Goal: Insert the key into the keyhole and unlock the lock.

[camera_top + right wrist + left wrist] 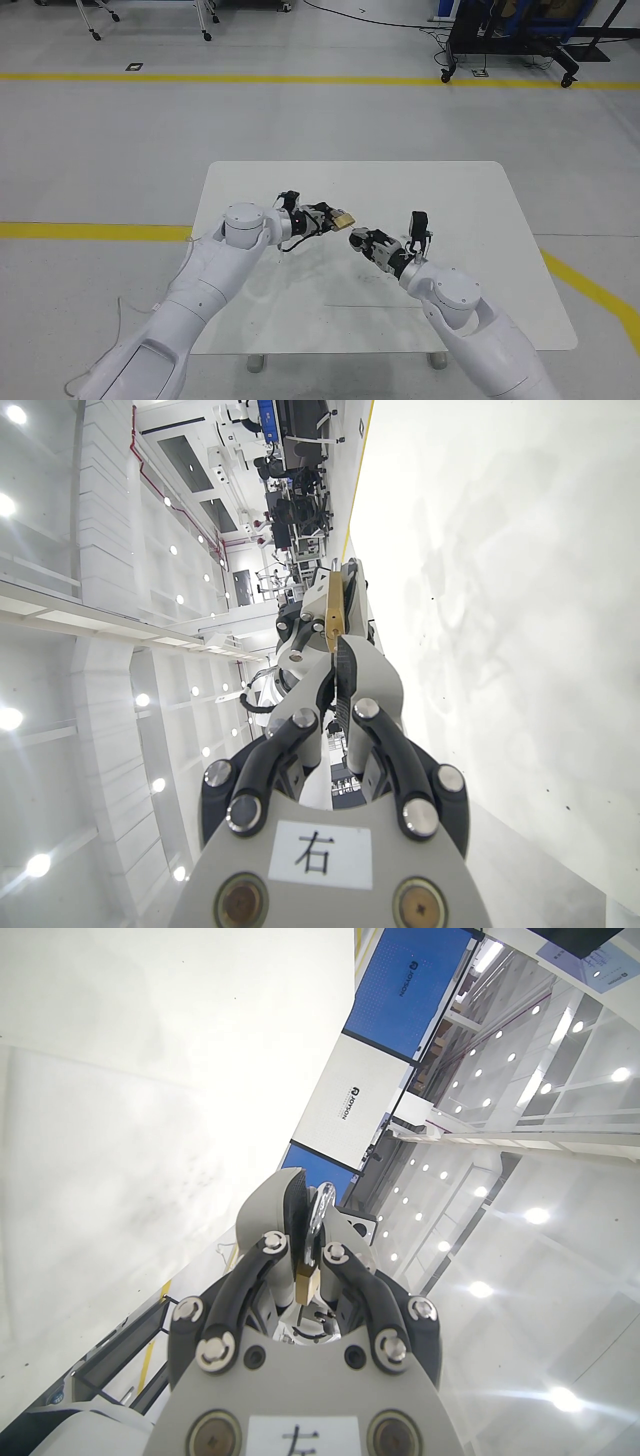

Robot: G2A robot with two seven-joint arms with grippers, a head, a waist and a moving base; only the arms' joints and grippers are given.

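Note:
The lock (343, 218) has a brass body and a silver shackle, and it hangs above the middle of the white table (460, 190). My left gripper (330, 216) is shut on it. In the left wrist view the shackle (320, 1213) sits between the pads of the left gripper (312, 1193), with the brass body (306, 1285) nearer the palm. My right gripper (356, 238) is shut just in front of the lock. In the right wrist view the tips of the right gripper (340, 645) touch the end of the brass body (333, 610), close to the keyhole (334, 633). The key is almost wholly hidden between the pads.
Both arms hover over the table's middle, with bare tabletop (300, 300) all around them. Yellow floor lines (300, 79) run behind and beside the table. Wheeled frames (150, 15) and a dark cart (510, 45) stand far back.

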